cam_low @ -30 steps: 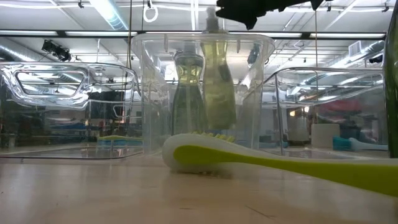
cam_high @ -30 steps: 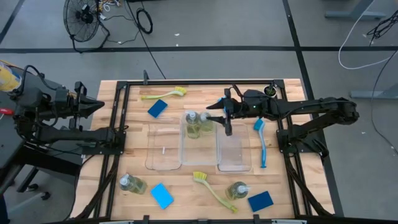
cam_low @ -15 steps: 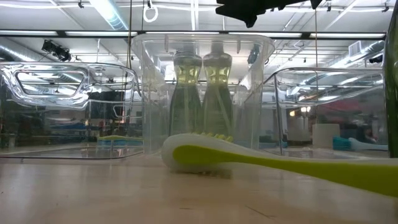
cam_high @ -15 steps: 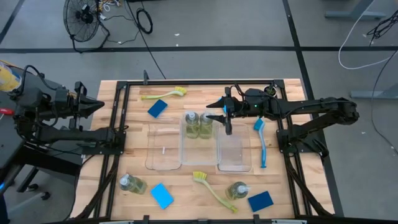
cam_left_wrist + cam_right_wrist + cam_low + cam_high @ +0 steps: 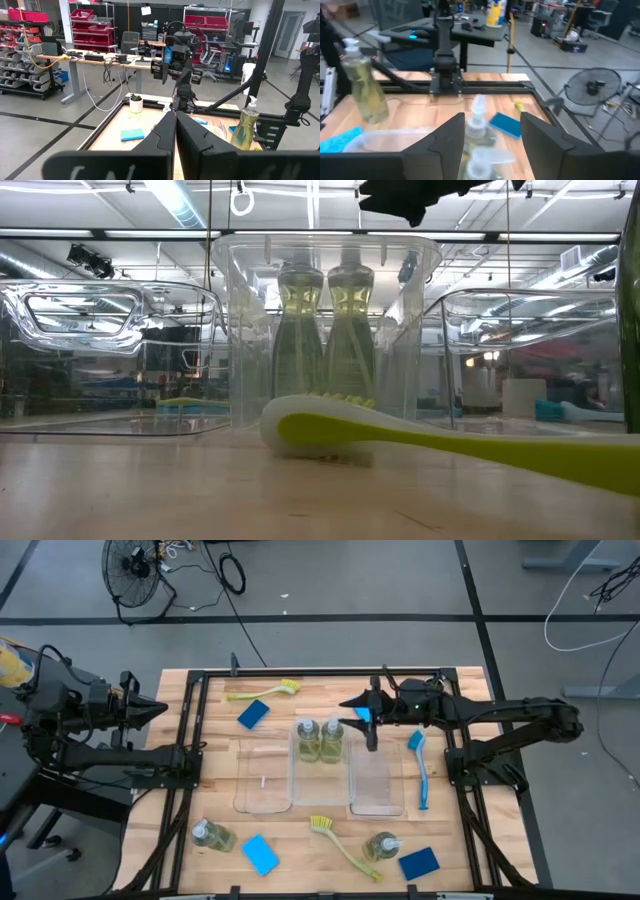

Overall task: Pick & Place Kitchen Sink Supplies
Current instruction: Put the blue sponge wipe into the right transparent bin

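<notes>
- Our right gripper (image 5: 371, 730) hangs above the far end of the trays with its fingers (image 5: 546, 137) apart and holding nothing.
- Just below and ahead of those fingers, two soap bottles (image 5: 320, 738) stand upright side by side in the middle tray (image 5: 318, 790), touching or nearly so.
- The first risk, as we judge it, is a finger clipping a pump top on any sideways or downward move; the bottles are tall and narrow and would likely tip against the tray wall.
- Beyond the fingers on the tabletop (image 5: 460, 850) lie a blue sponge (image 5: 253, 714) and a yellow-green brush (image 5: 265, 691); to their outer side lies the blue brush (image 5: 420, 766).
- Well back from the fingers, at the near edge, are two more bottles (image 5: 212, 835) and (image 5: 381, 845), two sponges (image 5: 260, 853) and (image 5: 418, 862), and a second yellow-green brush (image 5: 340, 842). A fourth sponge lies beneath our right gripper.
- Reaching for those near things means crossing over the trays, and we think a low pass could knock the clear walls or shift a tray.
- The brushes are long, so a grip near one end would probably let them swing.
- The right arm stretches in nearly level from its side, the fingers pointing mostly sideways across the table.
- Our left gripper (image 5: 175, 135) is pulled back off the tabletop's edge, fingers pressed together on nothing, the arm folded and waiting.
</notes>
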